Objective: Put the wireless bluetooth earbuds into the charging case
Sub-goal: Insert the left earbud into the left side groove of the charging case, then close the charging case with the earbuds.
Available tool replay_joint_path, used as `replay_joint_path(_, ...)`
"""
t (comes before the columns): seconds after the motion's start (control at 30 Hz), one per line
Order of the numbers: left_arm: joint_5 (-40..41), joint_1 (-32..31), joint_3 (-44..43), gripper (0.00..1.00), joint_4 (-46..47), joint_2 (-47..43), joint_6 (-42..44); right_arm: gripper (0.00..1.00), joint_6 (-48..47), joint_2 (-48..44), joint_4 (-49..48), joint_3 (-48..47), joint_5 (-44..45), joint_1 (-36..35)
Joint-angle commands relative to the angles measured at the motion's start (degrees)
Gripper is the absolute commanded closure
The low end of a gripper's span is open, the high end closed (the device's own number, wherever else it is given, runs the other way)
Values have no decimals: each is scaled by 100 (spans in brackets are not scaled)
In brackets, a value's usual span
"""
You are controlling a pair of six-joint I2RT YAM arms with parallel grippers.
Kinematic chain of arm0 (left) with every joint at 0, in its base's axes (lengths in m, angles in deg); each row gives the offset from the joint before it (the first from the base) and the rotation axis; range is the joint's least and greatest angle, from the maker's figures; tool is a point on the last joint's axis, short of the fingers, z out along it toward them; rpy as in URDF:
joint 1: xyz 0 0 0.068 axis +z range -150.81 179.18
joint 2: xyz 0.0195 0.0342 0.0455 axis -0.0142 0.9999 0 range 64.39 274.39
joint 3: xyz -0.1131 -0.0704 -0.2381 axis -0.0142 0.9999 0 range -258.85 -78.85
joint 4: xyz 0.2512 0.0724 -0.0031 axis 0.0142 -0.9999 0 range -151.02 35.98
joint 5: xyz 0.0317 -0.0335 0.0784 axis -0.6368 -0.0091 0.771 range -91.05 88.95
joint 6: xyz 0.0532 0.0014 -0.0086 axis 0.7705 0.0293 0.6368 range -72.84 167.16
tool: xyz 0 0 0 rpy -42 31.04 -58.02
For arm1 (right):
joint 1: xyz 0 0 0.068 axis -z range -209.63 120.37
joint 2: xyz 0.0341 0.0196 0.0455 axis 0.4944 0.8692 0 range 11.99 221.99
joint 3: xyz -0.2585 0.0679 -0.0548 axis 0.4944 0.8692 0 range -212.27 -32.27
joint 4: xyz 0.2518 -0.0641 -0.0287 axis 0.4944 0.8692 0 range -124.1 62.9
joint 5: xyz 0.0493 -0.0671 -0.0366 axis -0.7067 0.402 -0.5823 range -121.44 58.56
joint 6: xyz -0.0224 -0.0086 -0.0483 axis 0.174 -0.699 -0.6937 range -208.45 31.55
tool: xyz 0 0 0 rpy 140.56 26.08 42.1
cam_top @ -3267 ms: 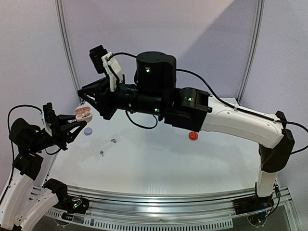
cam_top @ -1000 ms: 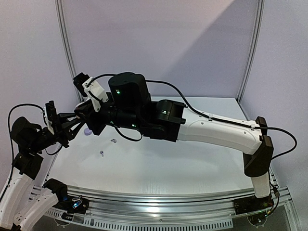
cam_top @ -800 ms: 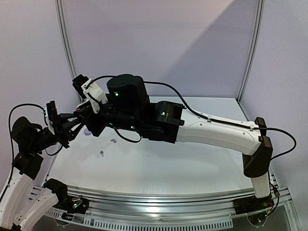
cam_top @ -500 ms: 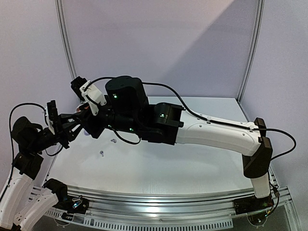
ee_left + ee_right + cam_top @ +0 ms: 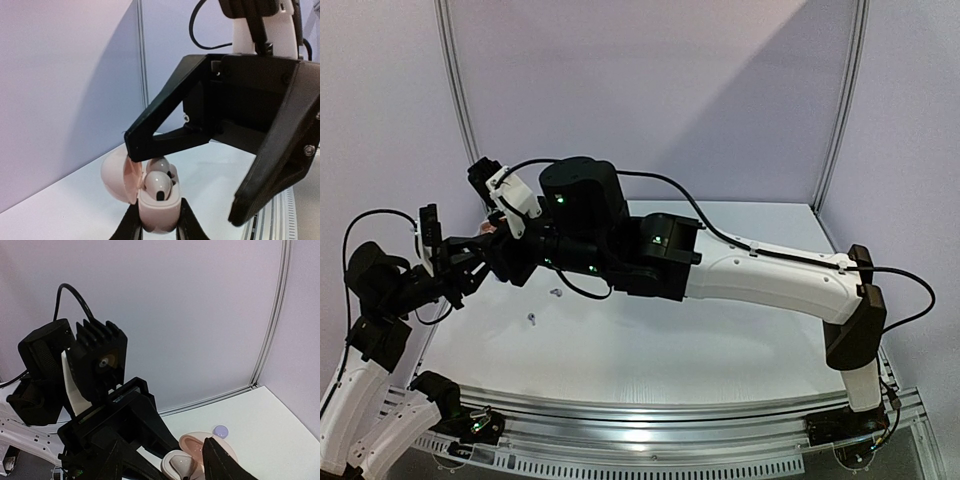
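Note:
My left gripper is shut on the base of a pale pink charging case and holds it above the table's left side. Its lid is open to the left. Two white earbuds sit in its wells. My right gripper is open around the case, with its upper fingertip at the lid's top edge. The right wrist view shows the case from above. In the top view both grippers meet at the left, and two lilac-grey earbuds lie on the table.
A small lilac round case lies on the white table beyond the held case. The purple back wall and its metal frame post stand close behind the grippers. The right arm stretches across the table's middle.
My right arm has swung left and down until its open fingers straddle the held case. In the last second it crept slightly further left. My left gripper has kept hold of the case.

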Motion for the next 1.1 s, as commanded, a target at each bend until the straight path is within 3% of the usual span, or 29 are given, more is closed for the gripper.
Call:
replay_joint_path(0.0,-100,-82,124,100,-5,41,72,45,1,-275,-132,-101,-196,59)
replay_joint_path(0.2,-69,-86,177,100,-777,39,1112,43,109,-693,-321,15,-655,61)
replay_joint_path(0.43,-5,-84,-114,100,-2481,-173,4932,48,1402,-714,405,235,-194,473)
replay_joint_path(0.53,110,-89,-184,100,-2913,-250,5859,49,1726,-495,855,103,-325,551)
replay_joint_path(0.77,-254,-83,-291,100,-3377,-315,6472,56,2265,370,1437,-506,-1587,645)
replay_joint_path(1.07,167,-93,-275,100,-3365,-327,6718,77,2175,611,1613,-355,-2213,586)
